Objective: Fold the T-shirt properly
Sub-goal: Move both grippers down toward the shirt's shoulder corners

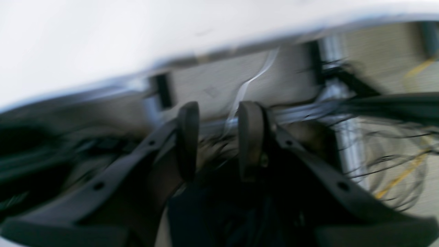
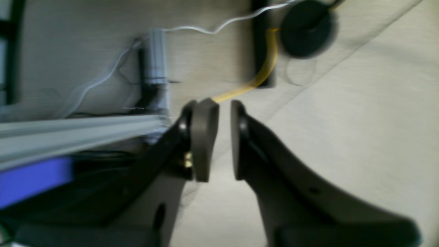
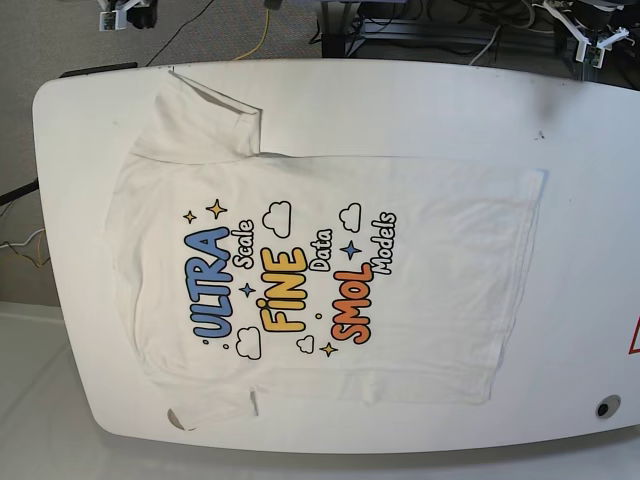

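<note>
1. Base view: the T-shirt (image 3: 330,275) is seen spread flat, print side up, on the white table (image 3: 590,250); both grippers are partly seen at the top edge of this view.
2. The shirt's collar end is turned toward the left edge of that view and its hem toward the right; one sleeve (image 3: 200,115) is laid out at the top left.
3. Left wrist view: the left gripper (image 1: 219,137) is shown with its fingers held apart, and nothing is pinched between them.
4. Beyond these fingertips the table's white edge (image 1: 103,51) is seen, blurred, with tangled dark cables (image 1: 394,137) off to the right of the fingers.
5. Right wrist view: the right gripper (image 2: 224,137) is shown with a narrow gap between its pads, empty.
6. A yellow cable (image 2: 257,79) is seen beyond the fingertips, over the floor.
</note>
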You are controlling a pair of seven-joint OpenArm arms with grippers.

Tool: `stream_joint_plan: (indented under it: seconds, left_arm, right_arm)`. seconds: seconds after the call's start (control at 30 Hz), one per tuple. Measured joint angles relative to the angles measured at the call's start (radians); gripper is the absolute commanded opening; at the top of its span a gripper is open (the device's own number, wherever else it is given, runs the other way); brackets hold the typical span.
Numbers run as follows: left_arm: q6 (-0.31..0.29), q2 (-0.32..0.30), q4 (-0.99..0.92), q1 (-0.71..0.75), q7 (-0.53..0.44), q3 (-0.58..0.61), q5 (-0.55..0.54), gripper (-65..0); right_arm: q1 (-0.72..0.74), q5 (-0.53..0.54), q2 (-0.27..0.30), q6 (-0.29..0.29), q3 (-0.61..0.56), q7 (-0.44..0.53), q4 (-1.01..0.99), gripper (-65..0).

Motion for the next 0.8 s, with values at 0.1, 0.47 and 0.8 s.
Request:
stream_joint_plan:
  seconds: [0.1, 0.47, 0.8]
  left_arm:
    - [0.009, -0.006, 0.016, -0.003, 0.028, -0.001, -0.002, -50.5]
    - [0.006, -0.008, 0.203, 0.02, 0.137, -0.006, -0.261, -38.1]
    - [0.0, -0.008, 0.369, 0.047, 0.192, -0.001, -0.448, -29.9]
  right_arm:
    - [0.006, 0.075, 0.001, -0.002, 0.026, -0.046, 0.041, -59.2]
    - [0.008, 0.344, 0.01, 0.001, 0.063, -0.258, 0.336, -61.3]
    - [-0.026, 0.33, 0.008, 0.02, -0.031, -0.232, 0.42, -35.8]
